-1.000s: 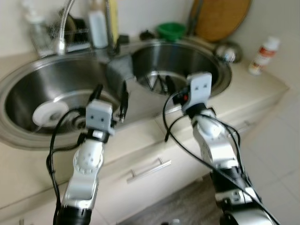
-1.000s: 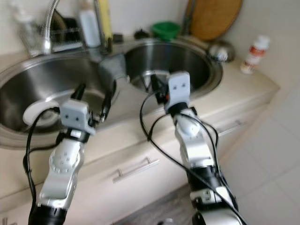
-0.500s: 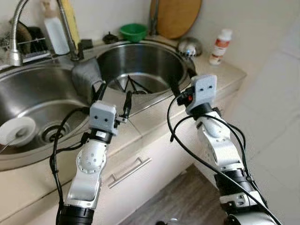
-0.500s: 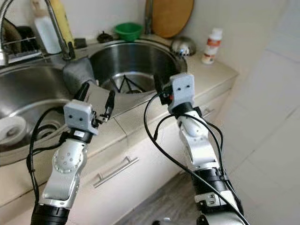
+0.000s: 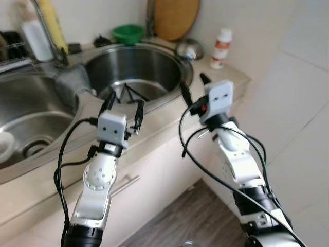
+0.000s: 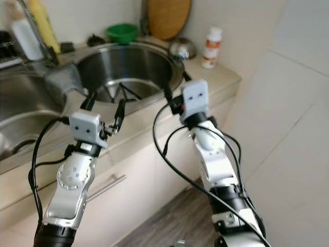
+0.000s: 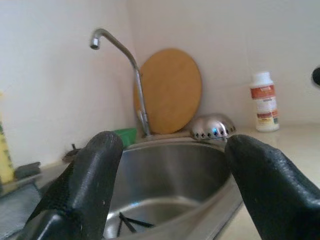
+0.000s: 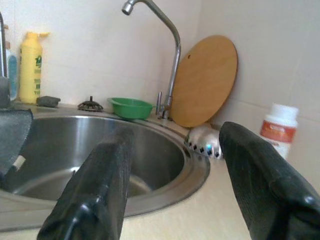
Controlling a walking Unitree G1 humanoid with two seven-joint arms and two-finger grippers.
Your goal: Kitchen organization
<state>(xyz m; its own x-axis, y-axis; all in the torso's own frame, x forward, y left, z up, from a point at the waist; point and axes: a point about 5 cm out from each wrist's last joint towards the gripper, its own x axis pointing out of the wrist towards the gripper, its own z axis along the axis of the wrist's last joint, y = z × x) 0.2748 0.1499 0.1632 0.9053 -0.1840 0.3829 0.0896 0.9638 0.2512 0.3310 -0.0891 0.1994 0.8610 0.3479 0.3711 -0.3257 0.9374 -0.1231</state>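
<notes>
My left tool [image 5: 123, 109] and right tool [image 5: 191, 86] are both open and empty above the desk [image 5: 169, 121] edge. White bottle [image 5: 221, 48] at 1 o'clock: label unreadable. My right wrist view adds a yellow bottle [image 8: 31, 61], print illegible.

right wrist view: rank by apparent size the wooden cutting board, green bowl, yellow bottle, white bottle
1. wooden cutting board
2. yellow bottle and white bottle (partly behind a finger): look about alike, so unranked
3. green bowl: smallest

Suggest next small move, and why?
Probably keep turning right, away from the sink. Both grippers are open and hold nothing, the left gripper hovers at the round sink, and the view has been swinging right.
</notes>
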